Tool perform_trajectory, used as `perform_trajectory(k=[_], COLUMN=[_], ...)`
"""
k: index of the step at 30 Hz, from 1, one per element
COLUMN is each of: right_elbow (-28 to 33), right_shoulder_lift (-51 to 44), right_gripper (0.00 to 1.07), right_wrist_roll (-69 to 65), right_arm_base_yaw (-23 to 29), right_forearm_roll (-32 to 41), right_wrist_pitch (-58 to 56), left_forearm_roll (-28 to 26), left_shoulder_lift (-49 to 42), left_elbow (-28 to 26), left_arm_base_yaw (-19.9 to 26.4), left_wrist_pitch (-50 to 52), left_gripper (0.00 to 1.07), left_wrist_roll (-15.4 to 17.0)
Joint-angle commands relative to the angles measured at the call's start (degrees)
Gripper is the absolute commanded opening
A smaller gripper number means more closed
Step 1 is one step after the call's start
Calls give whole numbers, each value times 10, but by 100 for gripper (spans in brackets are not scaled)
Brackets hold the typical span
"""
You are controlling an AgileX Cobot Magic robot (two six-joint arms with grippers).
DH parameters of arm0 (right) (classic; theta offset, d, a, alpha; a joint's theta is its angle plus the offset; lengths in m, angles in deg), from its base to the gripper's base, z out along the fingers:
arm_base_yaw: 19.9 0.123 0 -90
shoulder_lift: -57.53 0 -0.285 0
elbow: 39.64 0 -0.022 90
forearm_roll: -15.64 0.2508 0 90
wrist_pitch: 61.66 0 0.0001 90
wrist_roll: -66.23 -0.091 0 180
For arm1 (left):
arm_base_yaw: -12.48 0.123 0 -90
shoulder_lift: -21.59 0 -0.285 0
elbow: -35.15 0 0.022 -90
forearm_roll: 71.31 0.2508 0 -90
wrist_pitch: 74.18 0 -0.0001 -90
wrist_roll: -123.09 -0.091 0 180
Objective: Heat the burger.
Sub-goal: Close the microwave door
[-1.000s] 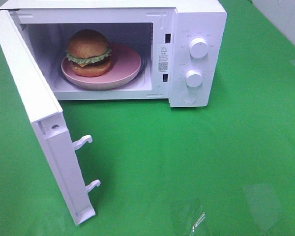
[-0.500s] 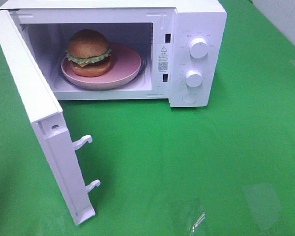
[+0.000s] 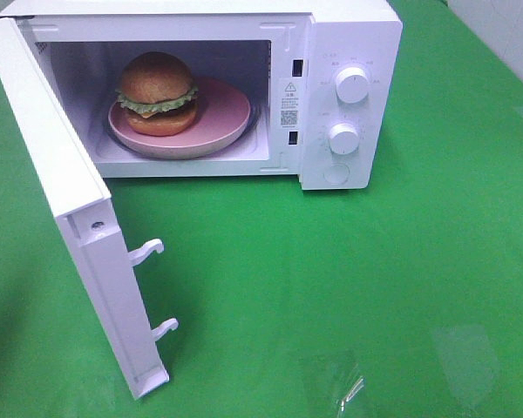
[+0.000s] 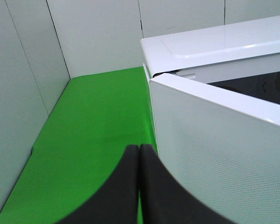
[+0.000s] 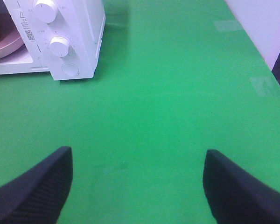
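Exterior high view is showing the microwave door (image 3: 70,200) standing wide open along the left of the frame. Right of it, in the upper left-centre, the burger (image 3: 157,91) is sitting inside the microwave (image 3: 353,26), resting on the left part of a pink plate (image 3: 227,117).

The burger is looking light and soft, with a glossy bun that may slip and stacked layers that could slide apart under a squeeze. Taking hold at the plate's rim would likely be safer than pinching the bun.

The oven chamber is holding only the plate, and the plate is carrying just 1 burger. Further right, 2 white knobs (image 3: 352,86) are sitting on the control panel.

In the left wrist view, the left gripper (image 4: 139,148) is showing its jaws pressed together with nothing between them, just beside the door's outer face. In the right wrist view, the right gripper (image 5: 138,154) is holding its jaws spread wide and empty over the green cloth (image 5: 177,93). With the burger already inside, closing the door is probably coming next.
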Motion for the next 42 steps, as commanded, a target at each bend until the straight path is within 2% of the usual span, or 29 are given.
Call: perform_trajectory(k=[1,11,15,20,23,32,34,36,42], right_elbow=[2,2,2,2,2,2,2,2,2], right_shoulder_lift=[-14,-14,-14,-14,-14,-14,-14,-14,-14], right_gripper=[76,76,76,76,76,75,75,75,75], right_wrist_roll=[6,7,7,7,7,6,6,6,6], right_arm_base_yaw=[-3,-3,-3,-3,-3,-3,-3,-3,-3], right_forearm_roll=[-1,-1,-1,-1,-1,-1,-1,-1,-1], right_wrist_pitch=[0,0,0,0,0,0,0,0,0], left_forearm_roll=[0,0,3,45,49,58,68,106,148], left_shoulder_lift=[15,102,142,191,211,213,218,252,305], left_elbow=[11,44,54,54,54,54,54,53,42], left_arm_base_yaw=[-1,-1,-1,-1,-1,-1,-1,-1,-1], left_wrist_pitch=[29,127,158,194,204,200,201,223,259], left_gripper=[0,0,0,0,0,0,0,0,0], left_wrist_roll=[6,6,26,55,61,62,68,100,122])
